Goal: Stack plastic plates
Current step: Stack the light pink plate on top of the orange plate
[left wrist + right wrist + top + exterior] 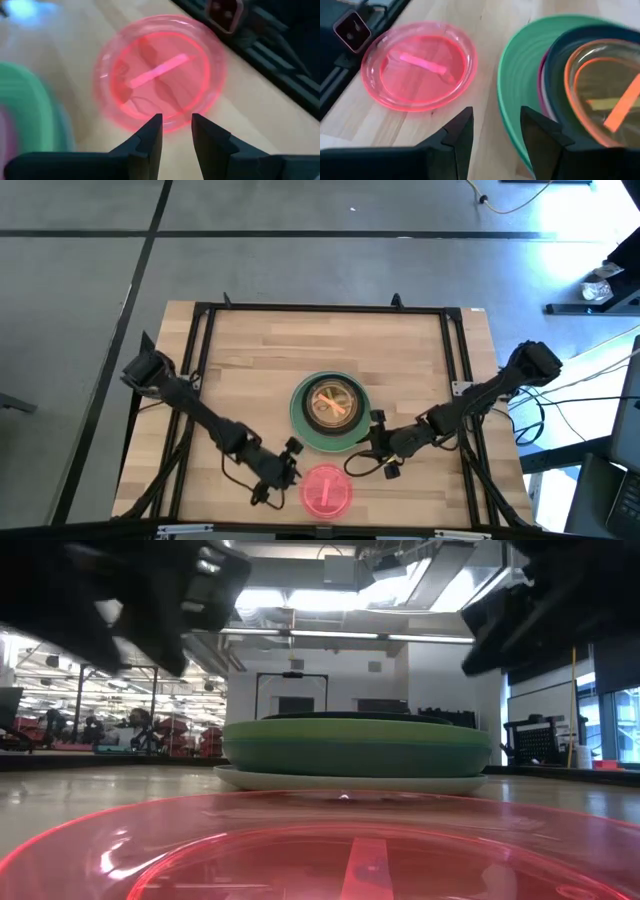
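A stack of plates (330,412) stands mid-table, with a green rim outermost, dark navy inside it and translucent orange (605,95) on top. In the low view a pale plate (350,781) lies under the green one (355,745). A small pink-red plate (327,490) lies flat by the near edge. My left gripper (176,124) is open and hovers over that plate's (160,75) rim on its left side. My right gripper (495,122) is open above bare wood, between the pink-red plate (420,65) and the stack's green rim (515,100).
A black frame (205,360) runs round the wooden table (260,350). A small camera block (352,30) sits at the near edge beside the pink-red plate. Bare wood lies to the far side, left and right of the stack.
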You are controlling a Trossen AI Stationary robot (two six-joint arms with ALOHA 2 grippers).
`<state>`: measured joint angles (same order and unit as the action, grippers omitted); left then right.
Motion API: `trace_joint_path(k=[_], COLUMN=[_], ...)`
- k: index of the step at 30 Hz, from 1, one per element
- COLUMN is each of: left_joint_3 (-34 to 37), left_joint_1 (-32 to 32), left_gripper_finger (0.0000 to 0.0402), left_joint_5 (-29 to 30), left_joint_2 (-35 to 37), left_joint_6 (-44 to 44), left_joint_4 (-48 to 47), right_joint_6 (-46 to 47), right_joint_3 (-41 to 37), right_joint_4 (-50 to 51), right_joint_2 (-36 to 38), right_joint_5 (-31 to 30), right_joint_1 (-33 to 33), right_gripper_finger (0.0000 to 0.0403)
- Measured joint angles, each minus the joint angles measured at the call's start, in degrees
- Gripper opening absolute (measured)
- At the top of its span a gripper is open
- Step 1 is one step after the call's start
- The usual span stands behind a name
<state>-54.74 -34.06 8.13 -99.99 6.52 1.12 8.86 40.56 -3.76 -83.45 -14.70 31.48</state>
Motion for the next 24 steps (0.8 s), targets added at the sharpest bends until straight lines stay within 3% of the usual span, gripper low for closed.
trace_joint_path(k=[13, 24], left_joint_3=[-0.02, -0.02], left_joint_1=[-5.05, -2.95], left_gripper_finger=[0.0098, 0.0093], left_joint_5=[1.29, 3.48], left_joint_2=[-11.48, -15.18], left_joint_6=[0.02, 3.02], left_joint_4=[16.96, 20.48], right_joint_6=[6.04, 6.0], right_joint_3=[0.0, 0.0], right_joint_4=[-3.85, -4.14], right_joint_2=[-6.61, -7.6], right_joint_5=[0.8, 0.26], right_joint_1=[0.07, 0.07], right_gripper_finger=[0.0154, 0.0154])
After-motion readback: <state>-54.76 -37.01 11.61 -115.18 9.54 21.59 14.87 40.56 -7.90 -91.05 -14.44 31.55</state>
